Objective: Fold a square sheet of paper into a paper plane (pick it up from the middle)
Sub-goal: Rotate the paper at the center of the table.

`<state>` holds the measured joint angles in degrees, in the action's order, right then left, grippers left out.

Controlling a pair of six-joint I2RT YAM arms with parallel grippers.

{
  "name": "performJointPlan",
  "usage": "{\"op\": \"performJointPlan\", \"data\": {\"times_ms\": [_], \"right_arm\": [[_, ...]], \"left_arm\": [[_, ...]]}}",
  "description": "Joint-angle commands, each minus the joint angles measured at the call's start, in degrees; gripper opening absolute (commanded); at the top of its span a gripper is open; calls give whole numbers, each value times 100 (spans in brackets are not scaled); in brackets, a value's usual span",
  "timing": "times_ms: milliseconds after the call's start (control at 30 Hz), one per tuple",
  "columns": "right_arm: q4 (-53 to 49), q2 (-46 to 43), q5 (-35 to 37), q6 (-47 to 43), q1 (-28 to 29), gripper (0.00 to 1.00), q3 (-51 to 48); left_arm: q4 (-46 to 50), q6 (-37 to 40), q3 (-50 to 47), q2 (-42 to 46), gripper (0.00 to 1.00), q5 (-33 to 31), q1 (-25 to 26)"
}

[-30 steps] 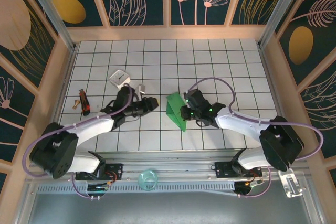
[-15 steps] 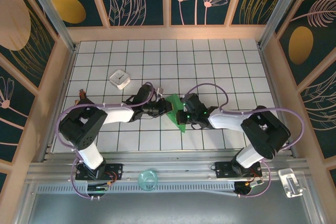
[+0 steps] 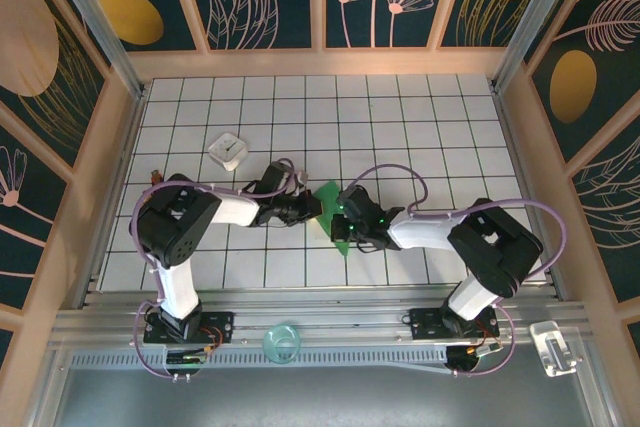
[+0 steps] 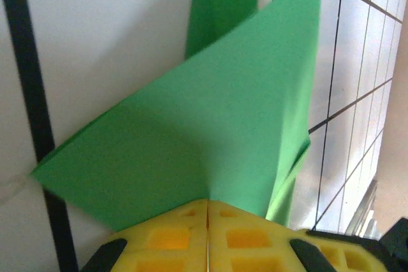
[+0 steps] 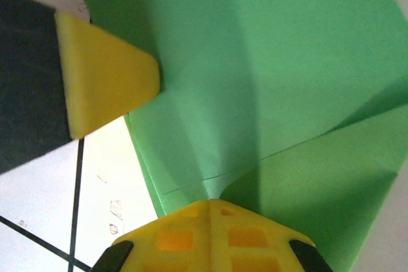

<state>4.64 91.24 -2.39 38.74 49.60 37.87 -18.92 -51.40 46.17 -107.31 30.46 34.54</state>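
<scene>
Both arms meet mid-table. The left gripper has its yellow pads pressed together on one edge of the folded green paper sheet, and the right gripper is clamped on the opposite side. The sheet is pinched between the two over the white tiled table, with its flaps standing up.
</scene>
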Motion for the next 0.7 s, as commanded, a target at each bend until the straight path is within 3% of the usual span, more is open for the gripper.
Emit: {"op": "performJointPlan", "data": {"times_ms": [0,233,667], "right_arm": [[-86,50,116,512,237,4,23],[135,-421,-255,230,228,11,46],[686,-415,-914,150,354,8,-517]], "left_arm": [[396,577,352,-281,10,132,-124],[1413,1685,1210,-854,11,332,-229],[1646,1767,1296,-924,9,-13,-264]]}}
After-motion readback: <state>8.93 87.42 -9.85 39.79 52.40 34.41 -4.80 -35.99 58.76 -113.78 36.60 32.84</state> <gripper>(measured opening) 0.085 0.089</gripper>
